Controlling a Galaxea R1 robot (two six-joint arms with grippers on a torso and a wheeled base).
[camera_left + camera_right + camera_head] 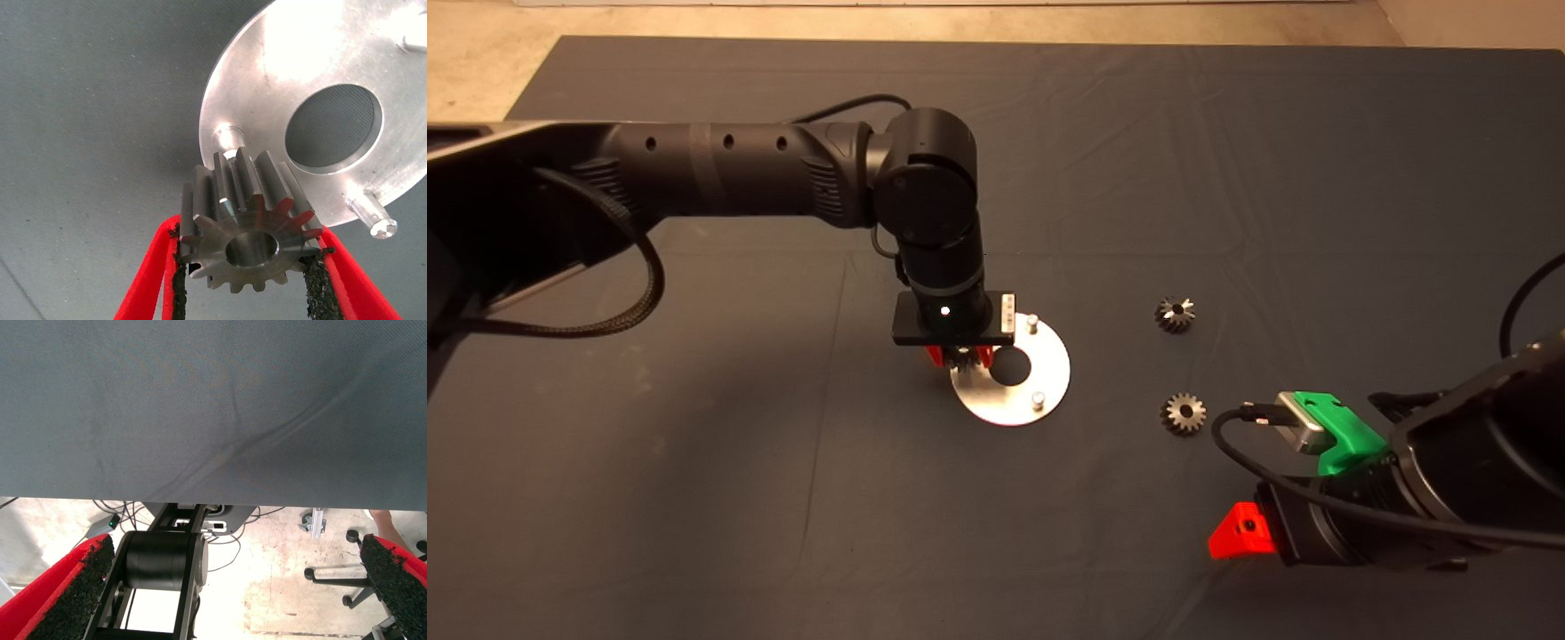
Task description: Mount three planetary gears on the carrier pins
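The shiny carrier disc [1049,369] lies mid-mat with two pins showing in the head view, one [1032,322] at its far side and one [1038,400] at its near side. My left gripper [960,357] hangs over the disc's left edge, shut on a planetary gear [250,223]. That gear sits just above a third pin [227,139], slightly off it. Another pin [370,215] stands beside the disc's centre hole [333,127]. Two more gears [1175,314] [1184,413] lie flat on the mat right of the disc. My right gripper [1240,532] waits at the lower right, open.
The dark mat [694,444] covers the table, with wrinkles in its cloth. The right wrist view shows the mat's edge and, beyond it, floor with cables, a black roller [163,560] and chair castors [333,577].
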